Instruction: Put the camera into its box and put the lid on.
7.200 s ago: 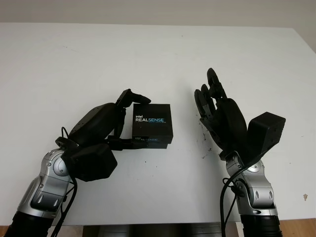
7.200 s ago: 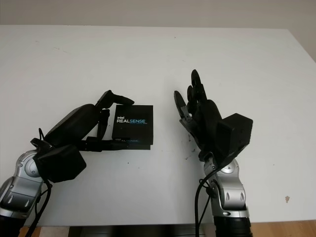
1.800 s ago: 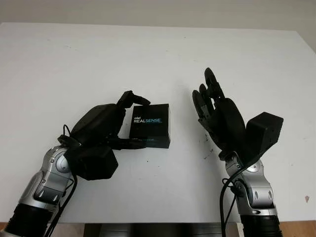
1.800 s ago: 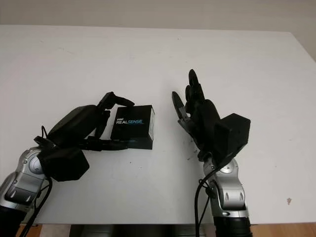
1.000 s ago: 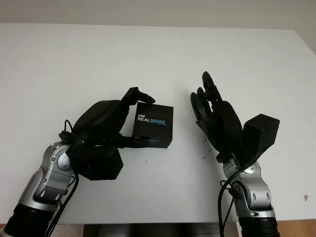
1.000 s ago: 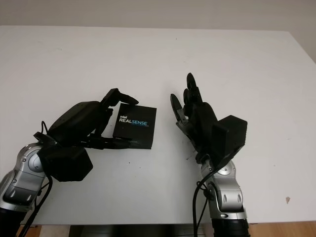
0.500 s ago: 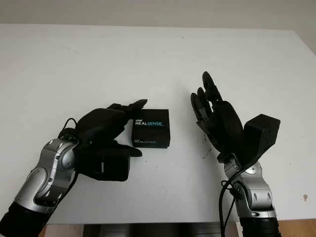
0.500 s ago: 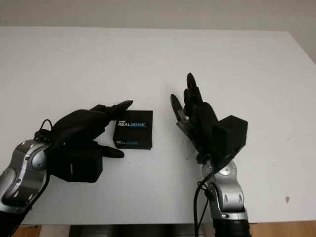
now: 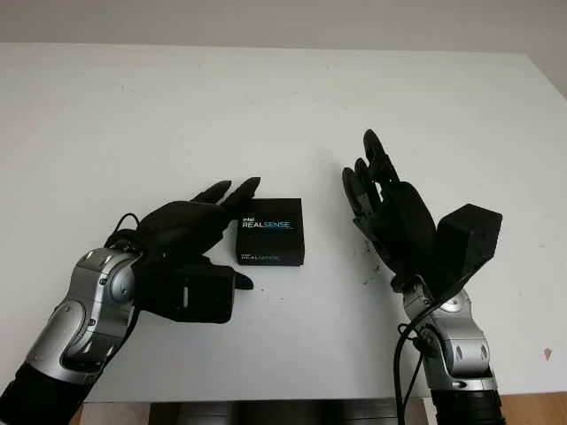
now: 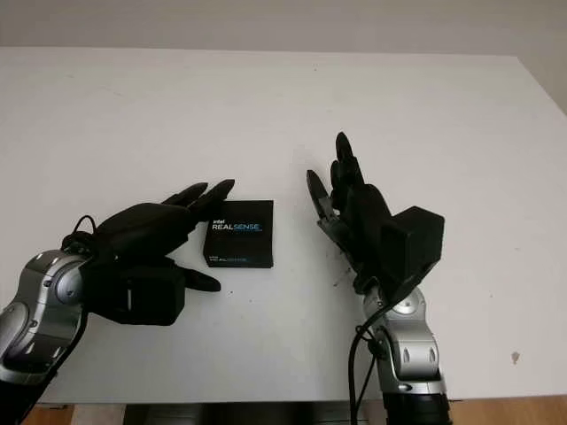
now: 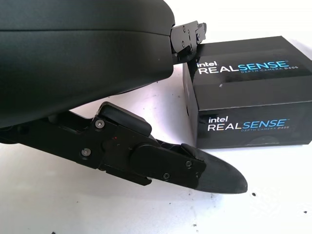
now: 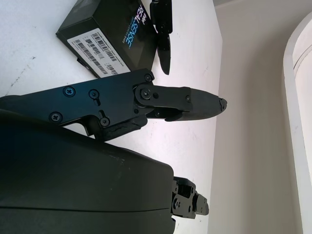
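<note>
Box flat on table, lid on; left hand has released it; right hand open alongside.

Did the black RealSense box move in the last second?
No. The black RealSense box lies flat on the white table, released.

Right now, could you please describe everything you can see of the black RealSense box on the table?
The box is small, squarish and black, apparently matte cardboard, printed "intel REALSENSE" in white and blue on its top and on one side, with a white barcode label on another side. Its lid is on. It lies flat on the white table, between the two hands. The left hand is open right beside it, fingertips near its corner; whether they touch it is unclear. The right hand is open and clearly apart from it.
</note>
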